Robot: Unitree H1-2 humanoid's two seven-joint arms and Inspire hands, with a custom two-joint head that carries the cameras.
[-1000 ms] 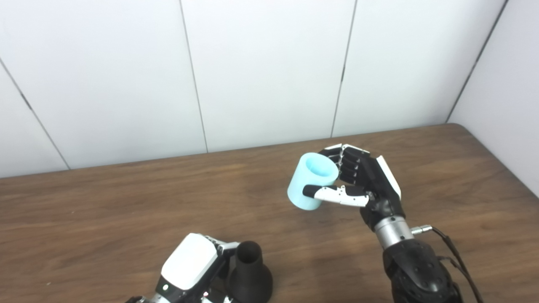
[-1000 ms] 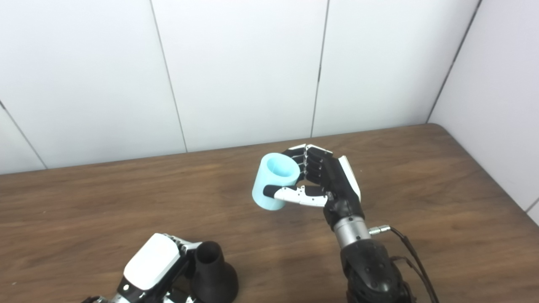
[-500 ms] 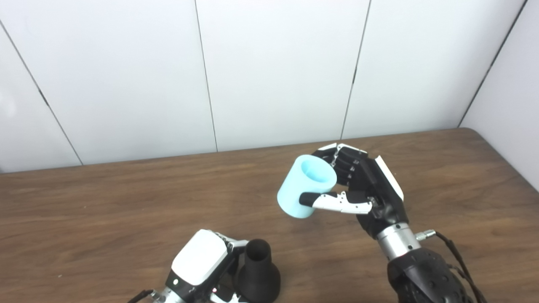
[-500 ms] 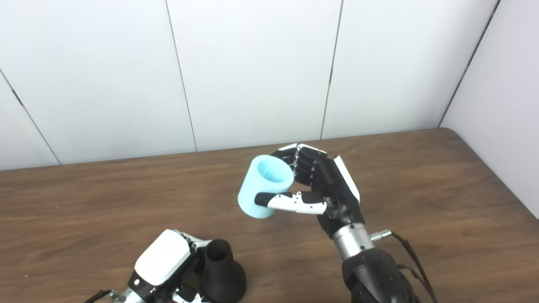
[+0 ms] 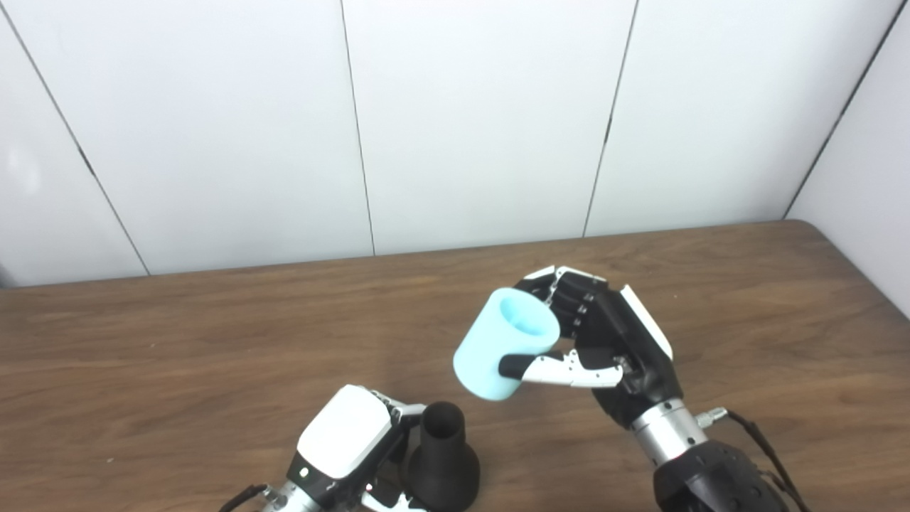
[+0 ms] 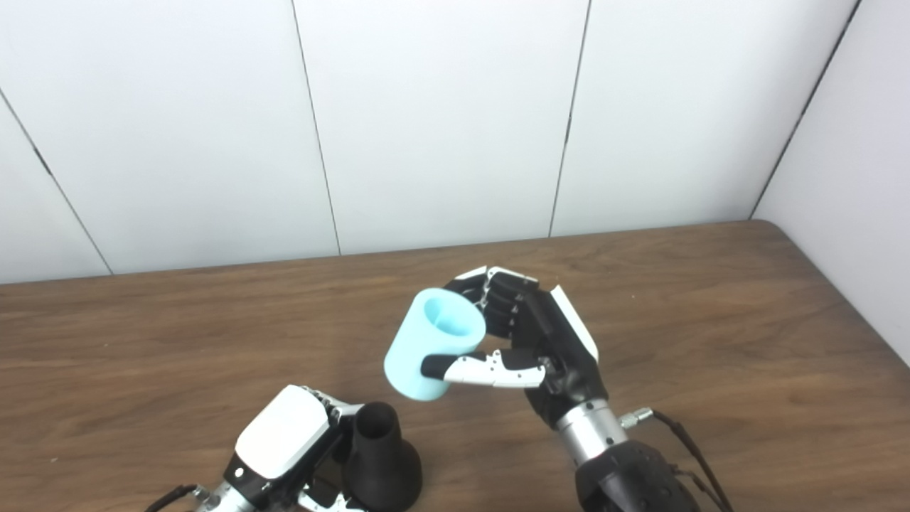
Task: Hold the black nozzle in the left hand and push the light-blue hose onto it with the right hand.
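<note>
Now my right hand [image 5: 611, 348] grips the light-blue hose [image 5: 501, 345], tilted, above and beyond the upright black nozzle [image 5: 442, 459] that my left hand [image 5: 345, 444] clasps at the table's near edge

A white back plate and black fingers are seen on each hand: the left hand [image 5: 346, 442] and the right hand [image 5: 617, 350]. A silver wrist ring [image 5: 665, 430] and a black cable [image 5: 764, 448] are fitted on the right arm.

We see the nozzle [image 5: 442, 459] cut off at its base by the lower edge, its left flank hidden behind the left hand [image 5: 345, 444]. The hand's fingers are mostly concealed. The hose's [image 5: 503, 345] far side is covered by the right hand [image 5: 604, 341].
</note>
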